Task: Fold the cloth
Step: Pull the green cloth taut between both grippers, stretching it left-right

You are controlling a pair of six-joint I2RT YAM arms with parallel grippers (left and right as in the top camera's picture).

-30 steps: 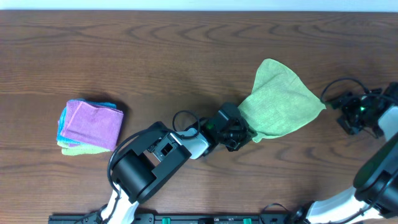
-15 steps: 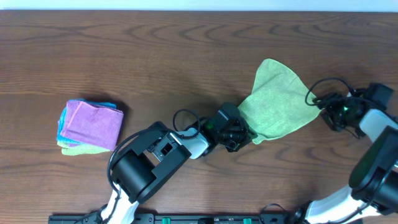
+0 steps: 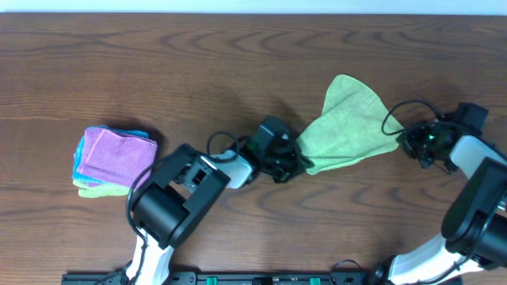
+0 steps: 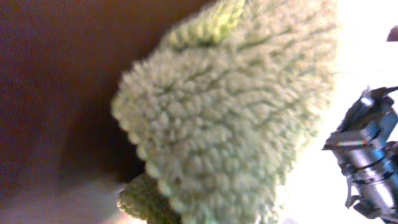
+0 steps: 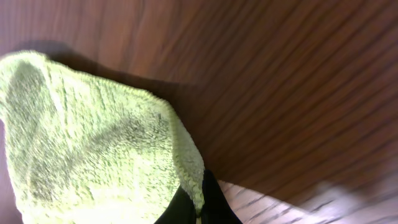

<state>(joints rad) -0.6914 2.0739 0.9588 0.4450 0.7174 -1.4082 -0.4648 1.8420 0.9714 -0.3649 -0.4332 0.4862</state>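
Lies right of centre as a lime-green, fuzzy microfiber cloth [image 3: 348, 127], unfolded in a rough triangle, top corner rounded, lower-left corner bunched, right corner drawn to a point, perhaps slightly lifted.

Robot lab or test bench. Dark brown wood-grain table [image 3: 238, 63] fills overhead view, plain white strip [image 3: 238, 6] beyond far edge. Black-and-white left robot arm [image 3: 170, 210] and right robot arm [image 3: 483, 190] rise from near edge, black mounting rail [image 3: 238, 279] under it. Only practice props on top: lime-green microfiber cloth [image 3: 348, 127] toward right edge, small stack of folded pink, blue and green cloths [image 3: 115, 162] near left edge.
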